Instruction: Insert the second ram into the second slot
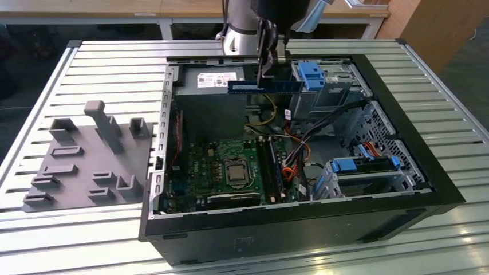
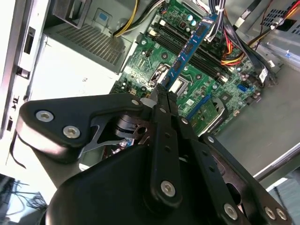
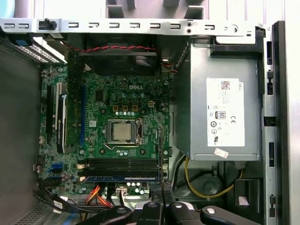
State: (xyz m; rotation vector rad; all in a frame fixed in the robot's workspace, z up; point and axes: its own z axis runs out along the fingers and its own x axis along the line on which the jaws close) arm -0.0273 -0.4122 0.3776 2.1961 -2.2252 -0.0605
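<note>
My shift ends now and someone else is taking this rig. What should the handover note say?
Claw: shut on the second ram.
Second ram: held level in the air above the open computer case, clear of the motherboard.
Memory slots: on the motherboard, down inside the case.
Done: the ram is picked up and brought over the case.
Left: it is not yet seated in the second slot.

Slatted table (image 1: 99, 69) carries computer case (image 1: 306, 232), grey fixture (image 1: 80, 172).
</note>
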